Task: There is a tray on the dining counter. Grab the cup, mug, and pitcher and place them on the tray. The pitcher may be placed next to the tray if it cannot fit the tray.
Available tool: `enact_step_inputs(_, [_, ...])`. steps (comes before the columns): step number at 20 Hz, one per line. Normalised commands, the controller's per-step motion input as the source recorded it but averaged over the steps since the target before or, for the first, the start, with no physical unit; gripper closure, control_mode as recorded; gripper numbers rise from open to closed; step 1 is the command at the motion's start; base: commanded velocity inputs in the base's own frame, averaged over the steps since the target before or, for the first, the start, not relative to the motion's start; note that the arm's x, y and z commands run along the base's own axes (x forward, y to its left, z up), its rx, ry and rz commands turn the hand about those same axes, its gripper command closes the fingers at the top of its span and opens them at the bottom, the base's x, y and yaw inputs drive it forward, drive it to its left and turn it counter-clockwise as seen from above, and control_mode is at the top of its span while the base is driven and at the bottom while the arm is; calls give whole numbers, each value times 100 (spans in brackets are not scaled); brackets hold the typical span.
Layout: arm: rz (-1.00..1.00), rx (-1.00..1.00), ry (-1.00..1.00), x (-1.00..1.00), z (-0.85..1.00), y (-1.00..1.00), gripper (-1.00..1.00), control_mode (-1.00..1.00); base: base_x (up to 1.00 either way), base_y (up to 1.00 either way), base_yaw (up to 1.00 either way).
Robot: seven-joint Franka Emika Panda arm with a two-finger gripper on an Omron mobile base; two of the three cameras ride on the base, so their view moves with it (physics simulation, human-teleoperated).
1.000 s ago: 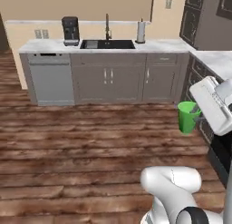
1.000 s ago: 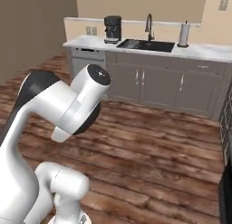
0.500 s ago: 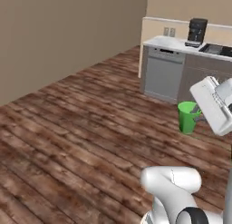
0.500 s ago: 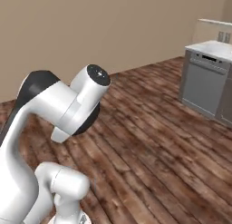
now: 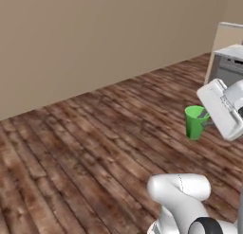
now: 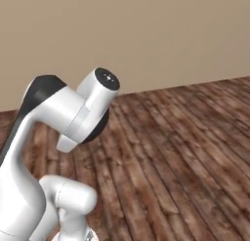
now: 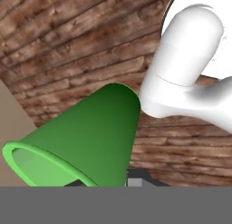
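Green cup [image 5: 195,122] rides in my pincer [image 5: 205,119], jaws closed on its rim, carried upright in mid-air above the wooden floor [image 5: 90,148] beside the arm; in the hand view the cup [image 7: 81,139] looms large just past the fingertips. Neither tray nor table is in sight, so I judge this a transit leg. Risk: a rim pinch is shallow, and a sharp base turn could swing the cup loose onto the floor.
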Motion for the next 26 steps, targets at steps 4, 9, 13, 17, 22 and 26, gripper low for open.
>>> enact_step_inputs(4, [0,0,0,0,0,0,100,100,100,0,-8])
enact_step_inputs(9, [0,0,0,0,0,0,100,100,100,0,-13])
enact_step_inputs(13, [0,0,0,0,0,0,100,100,100,0,-14])
enact_step_inputs(17, [0,0,0,0,0,0,100,100,100,0,-18])
enact_step_inputs(22, [0,0,0,0,0,0,100,100,100,0,-24])
enact_step_inputs(26, [0,0,0,0,0,0,100,100,100,0,-32])
